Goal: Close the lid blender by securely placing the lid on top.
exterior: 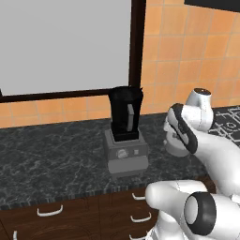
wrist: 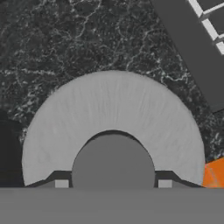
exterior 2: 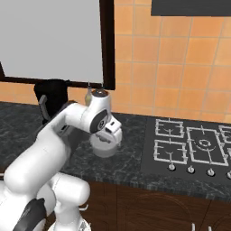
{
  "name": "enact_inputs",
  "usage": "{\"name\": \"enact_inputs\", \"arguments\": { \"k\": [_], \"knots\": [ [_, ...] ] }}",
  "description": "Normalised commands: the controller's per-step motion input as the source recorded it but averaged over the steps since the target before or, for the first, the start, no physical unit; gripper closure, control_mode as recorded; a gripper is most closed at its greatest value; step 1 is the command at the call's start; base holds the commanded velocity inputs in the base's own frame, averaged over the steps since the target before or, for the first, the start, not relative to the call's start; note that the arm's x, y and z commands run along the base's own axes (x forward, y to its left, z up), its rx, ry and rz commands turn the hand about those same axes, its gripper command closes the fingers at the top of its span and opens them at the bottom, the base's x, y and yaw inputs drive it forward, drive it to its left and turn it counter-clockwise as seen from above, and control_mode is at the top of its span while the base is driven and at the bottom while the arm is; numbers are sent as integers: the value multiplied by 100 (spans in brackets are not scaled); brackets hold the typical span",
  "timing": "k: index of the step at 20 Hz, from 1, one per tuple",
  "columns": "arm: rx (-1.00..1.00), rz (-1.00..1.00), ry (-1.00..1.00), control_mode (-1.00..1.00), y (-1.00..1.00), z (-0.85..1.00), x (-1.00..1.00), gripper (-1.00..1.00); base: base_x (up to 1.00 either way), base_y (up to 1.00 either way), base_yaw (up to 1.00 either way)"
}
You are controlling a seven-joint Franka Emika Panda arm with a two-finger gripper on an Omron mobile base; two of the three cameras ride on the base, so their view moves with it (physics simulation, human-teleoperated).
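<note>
Lid (wrist: 111, 113): round light-grey disc with a darker central knob, lying flat on the black marbled counter (exterior: 51, 154); in the hand view it sits directly beneath the gripper (wrist: 113, 183), whose two fingertips (wrist: 61, 183) stand spread at either side of the knob, at 9 and 3 o'clock of it. Whether the tips touch the knob cannot be told. In the right base view the lid (exterior 2: 104, 148) shows under the wrist. Stovetop (exterior 2: 194, 146): dark, grated, toward 3 o'clock of the lid. Blender (exterior: 125, 133): black jar, top uncovered, on grey dialled base, toward 9 o'clock of the lid, well apart. Farthest: orange tiled wall (exterior: 187, 51) and a dark-framed window (exterior: 65, 44).
</note>
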Motion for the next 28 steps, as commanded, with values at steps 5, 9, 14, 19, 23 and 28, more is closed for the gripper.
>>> {"name": "enact_inputs", "arguments": {
  "k": [5,9,14,19,23,28],
  "knots": [
    [0,-4,-34,-100,12,100,-9,100,0,0,0],
    [0,0,-22,-100,19,100,0,100,0,0,0],
    [-3,0,-21,-100,28,100,0,100,0,0,0],
    [-7,0,-14,-100,31,100,0,100,0,0,0],
    [-5,0,-5,-100,6,100,0,100,0,0,0],
    [0,0,5,-100,0,100,0,100,0,0,0]
  ]
}}
